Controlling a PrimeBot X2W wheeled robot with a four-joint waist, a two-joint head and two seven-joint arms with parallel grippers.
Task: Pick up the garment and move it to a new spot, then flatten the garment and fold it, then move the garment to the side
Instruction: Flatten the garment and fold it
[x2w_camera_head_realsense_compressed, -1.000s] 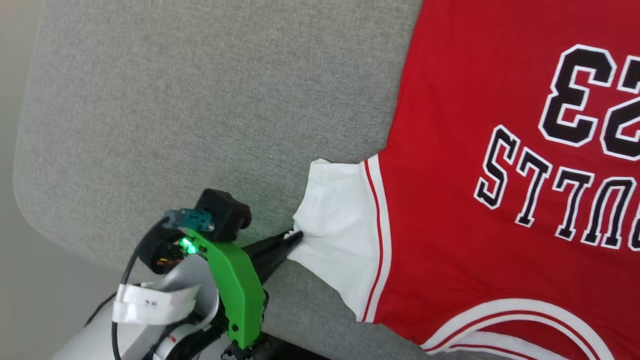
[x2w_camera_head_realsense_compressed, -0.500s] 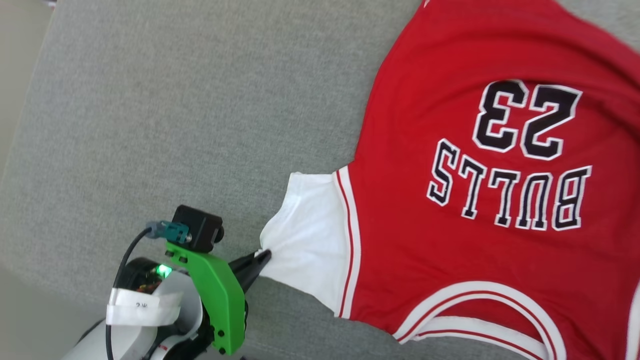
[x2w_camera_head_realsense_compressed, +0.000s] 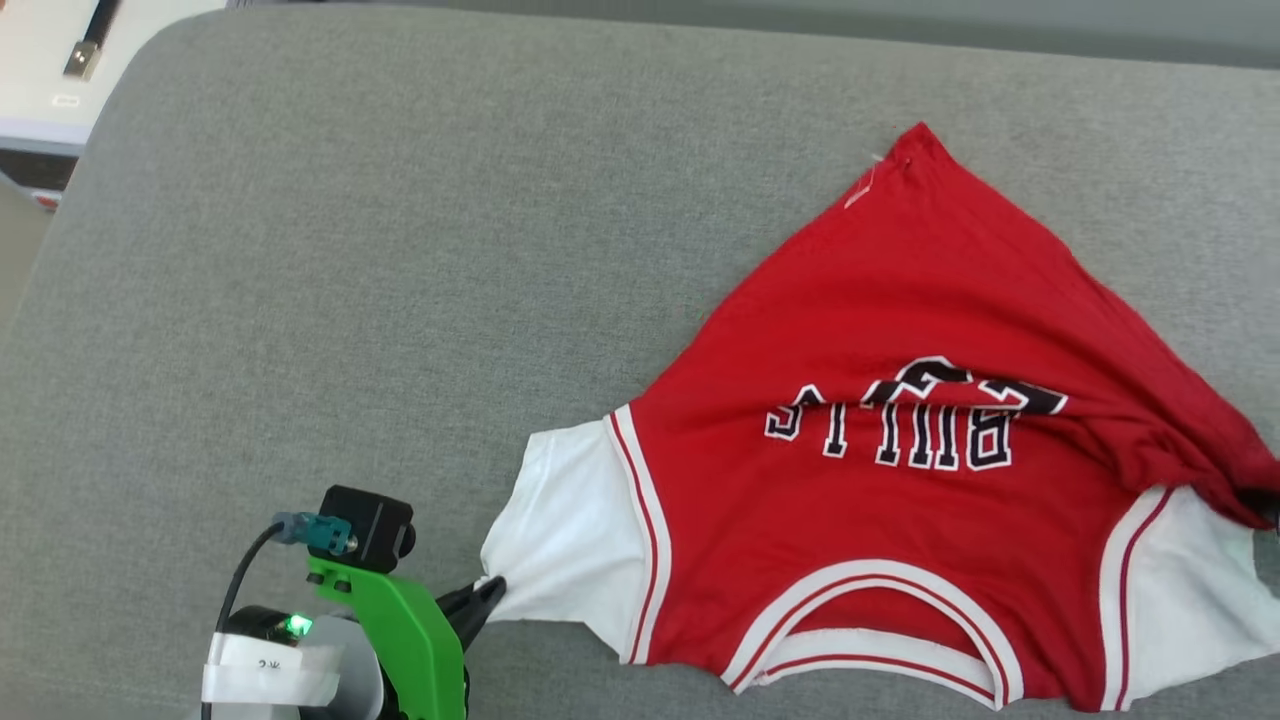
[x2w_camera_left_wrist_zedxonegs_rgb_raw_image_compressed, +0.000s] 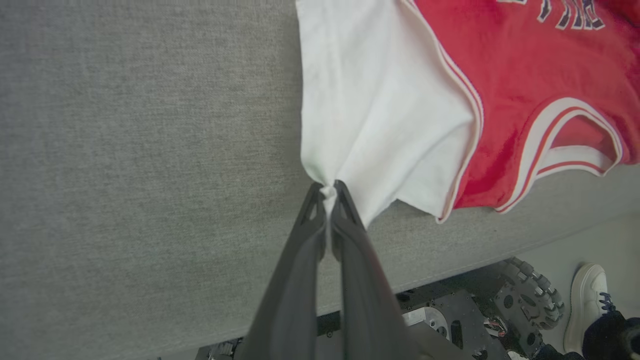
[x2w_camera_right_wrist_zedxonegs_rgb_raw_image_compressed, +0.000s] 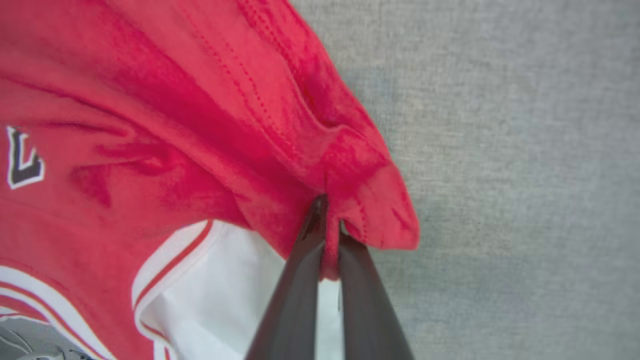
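Status: garment (x2w_camera_head_realsense_compressed: 880, 520) lies front-up on the grey cushion (x2w_camera_head_realsense_compressed: 350, 300) near its front edge, rumpled across the lettering. 2 grips: left gripper (x2w_camera_head_realsense_compressed: 488, 592) pinches the white sleeve (x2w_camera_left_wrist_zedxonegs_rgb_raw_image_compressed: 370, 115) edge, right gripper (x2w_camera_right_wrist_zedxonegs_rgb_raw_image_compressed: 327, 220) pinches a red fold over the other sleeve.

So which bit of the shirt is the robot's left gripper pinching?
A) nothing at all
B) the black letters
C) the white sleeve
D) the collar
C: the left gripper is closed on the edge of the white sleeve of the garment.
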